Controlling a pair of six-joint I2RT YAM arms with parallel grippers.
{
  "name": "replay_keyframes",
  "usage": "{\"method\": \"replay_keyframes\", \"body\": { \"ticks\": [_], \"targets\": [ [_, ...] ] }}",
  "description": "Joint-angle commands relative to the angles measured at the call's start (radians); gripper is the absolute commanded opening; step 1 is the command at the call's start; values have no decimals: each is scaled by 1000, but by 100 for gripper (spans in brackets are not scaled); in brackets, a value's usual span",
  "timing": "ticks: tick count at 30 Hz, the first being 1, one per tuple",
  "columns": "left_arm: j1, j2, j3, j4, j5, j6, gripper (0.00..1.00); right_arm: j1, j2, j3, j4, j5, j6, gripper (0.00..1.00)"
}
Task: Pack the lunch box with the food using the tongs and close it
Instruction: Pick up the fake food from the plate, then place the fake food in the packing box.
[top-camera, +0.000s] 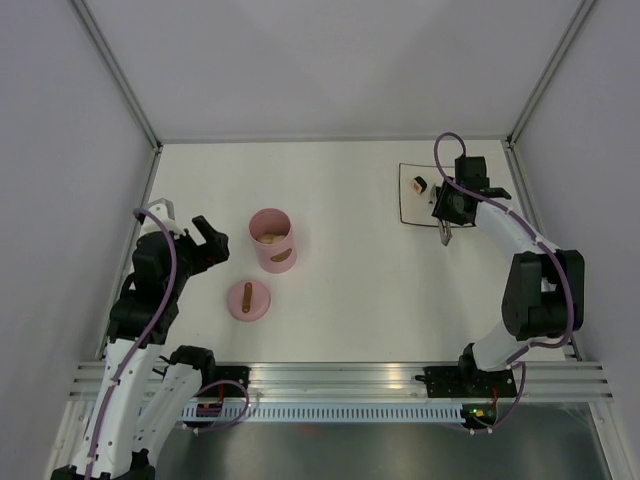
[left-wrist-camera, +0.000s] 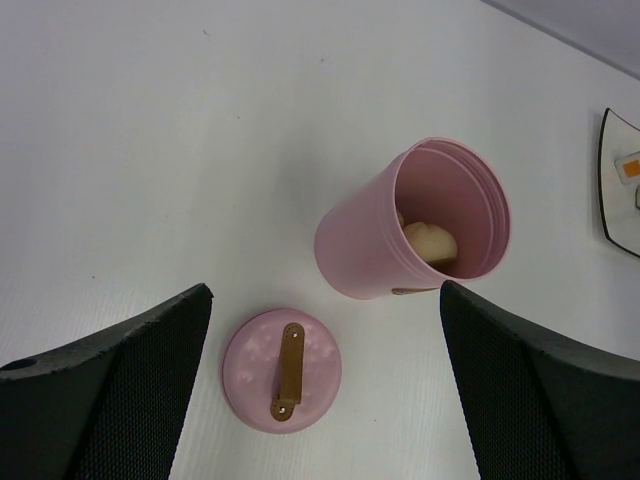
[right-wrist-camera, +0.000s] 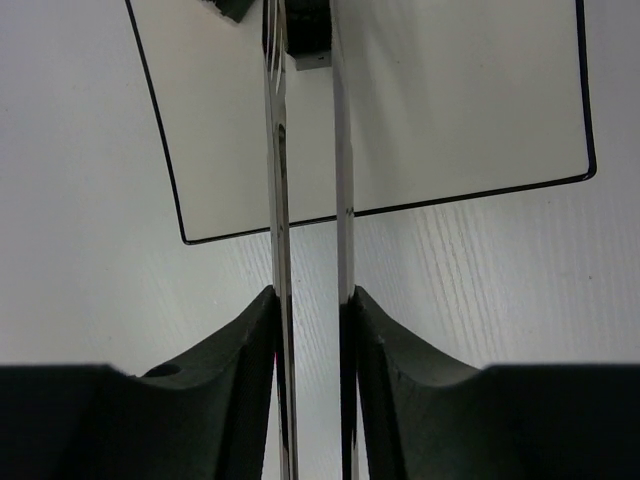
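Observation:
The pink lunch box (top-camera: 272, 240) stands open on the table, with beige food (left-wrist-camera: 430, 242) inside it. Its lid (top-camera: 248, 299) lies flat beside it, brown handle up. My left gripper (top-camera: 205, 245) hangs open just left of the pot, holding nothing; in the left wrist view the lid (left-wrist-camera: 282, 370) lies between its spread fingers. My right gripper (right-wrist-camera: 310, 295) is shut on the tongs (right-wrist-camera: 279, 180), one arm against each finger. The tongs reach over the plate (right-wrist-camera: 480, 120), their tips on either side of a dark piece of food (right-wrist-camera: 305, 25). Seen from above, food (top-camera: 419, 184) sits on the plate.
The square white plate (top-camera: 410, 205) with a dark edge lies at the back right. Grey walls enclose the table on the left, right and back. The arm bases and a metal rail (top-camera: 340, 375) run along the near edge.

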Motion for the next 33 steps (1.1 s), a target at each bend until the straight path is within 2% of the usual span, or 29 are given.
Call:
{"method": "replay_keyframes", "body": {
  "ticks": [1, 3, 6, 11, 16, 21, 23, 28, 33],
  "targets": [
    [-6, 6, 2, 31, 7, 32, 100, -2, 25, 29, 45, 16, -9, 38],
    [-6, 10, 2, 31, 7, 32, 100, -2, 32, 48, 32, 19, -13, 28],
    [-6, 11, 2, 30, 6, 32, 100, -1, 19, 71, 5, 22, -15, 17],
    [-6, 10, 3, 30, 12, 34, 100, -1, -83, 127, -47, -39, -4, 6],
    [-4, -1, 3, 33, 21, 32, 100, 24, -158, 242, -144, -127, -12, 2],
    [-6, -16, 2, 33, 24, 31, 100, 191, -152, 406, -244, -141, -22, 2],
    [-4, -18, 2, 31, 24, 31, 100, 297, -145, 458, -253, -145, -6, 3],
    [-4, -23, 2, 31, 30, 31, 100, 517, -109, 514, -235, -187, 27, 3],
    [-6, -24, 2, 30, 35, 31, 100, 665, -40, 523, -221, -191, 31, 3]
  ]
}}
